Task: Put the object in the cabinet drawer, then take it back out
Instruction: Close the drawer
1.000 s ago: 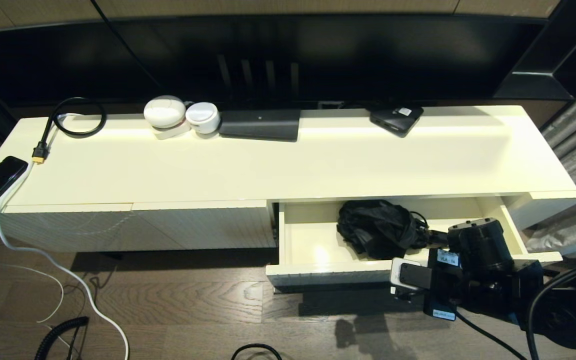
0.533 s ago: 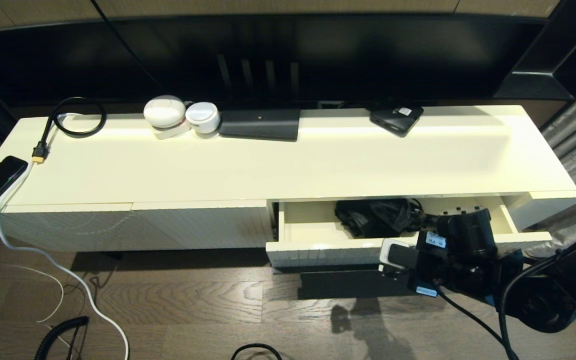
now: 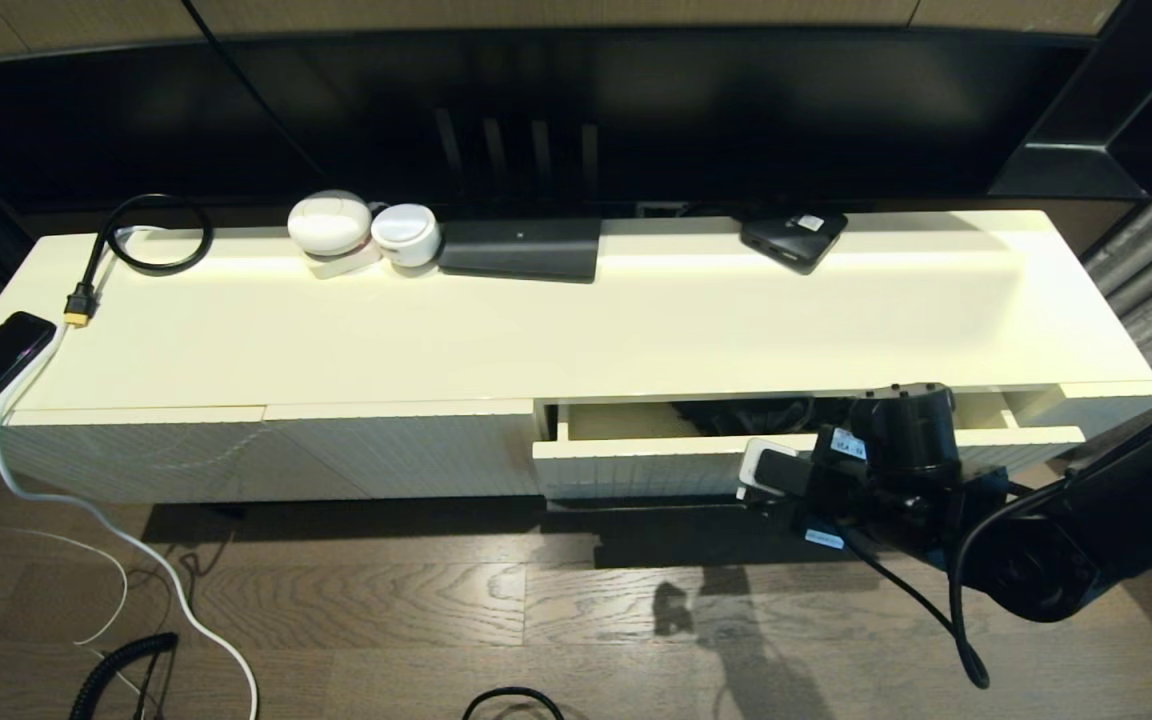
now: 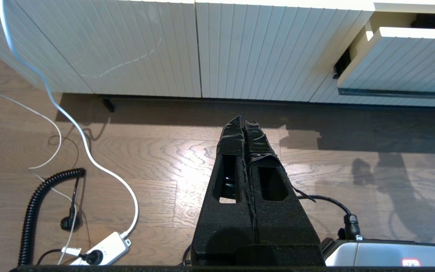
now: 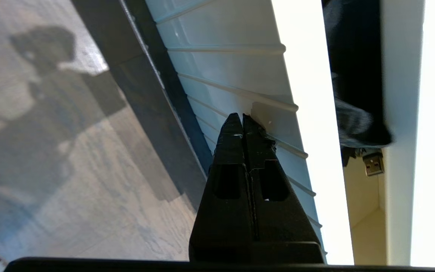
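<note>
I had the right gripper (image 5: 242, 119) against the ribbed front of the cabinet drawer (image 3: 636, 470), its two fingers pressed flat together with nothing between them and their tips touching the ribs. From the head camera the right arm's black wrist sat in front of the drawer's right half, low over the wooden floor (image 3: 386, 620). The drawer stood open by only a narrow gap, its front close to the cabinet (image 3: 536, 330) face. Through that gap I could see a black bundle (image 3: 746, 412) lying inside, toward the middle of the drawer; the right wrist camera showed the same dark mass (image 5: 353, 75) between the drawer front and the cabinet's top edge, with a small USB plug (image 5: 373, 164) beside it on the cream bottom. The thin dark handle bar (image 4: 395, 93) ran along the lower edge of the drawer front.

The left gripper (image 4: 244, 121) hung parked over the floor, in front of the plain ribbed panels, its fingers also closed on each other and empty. A white cable (image 4: 70, 117) and a coiled black cord (image 4: 36, 211) lay on the floor near it.
</note>
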